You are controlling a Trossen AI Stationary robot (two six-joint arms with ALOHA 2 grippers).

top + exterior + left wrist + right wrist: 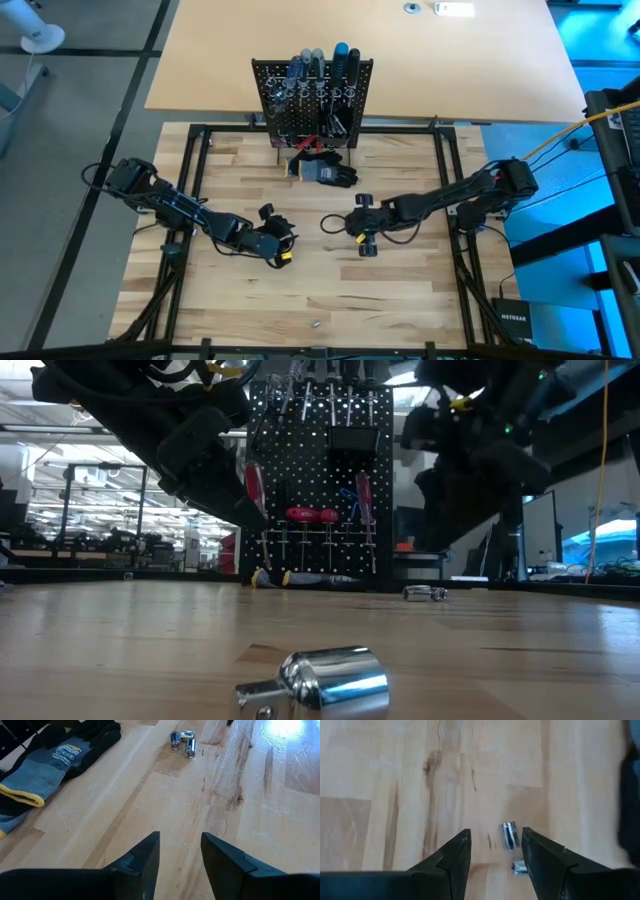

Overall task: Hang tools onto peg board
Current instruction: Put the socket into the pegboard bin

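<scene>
The black peg board (312, 100) stands upright at the table's far side, with several screwdrivers (320, 65) in its top rings and red-handled ones (312, 515) hanging lower. Three small shiny silver pieces (510, 836) lie on the wood mid-table; they also show in the left wrist view (182, 741) and the low view (425, 592). My right gripper (495, 845) hovers open just above and short of them, touching nothing. My left gripper (180, 850) is open and empty to their left, pointing toward them. Both also show in the high view: left (288, 236), right (338, 222).
A dark grey-black glove bundle with blue and yellow trim (325, 170) lies at the peg board's foot. Another silver piece (313, 323) lies near the table's front edge, large in the low view (325, 680). A black frame (445, 200) borders the wooden work area.
</scene>
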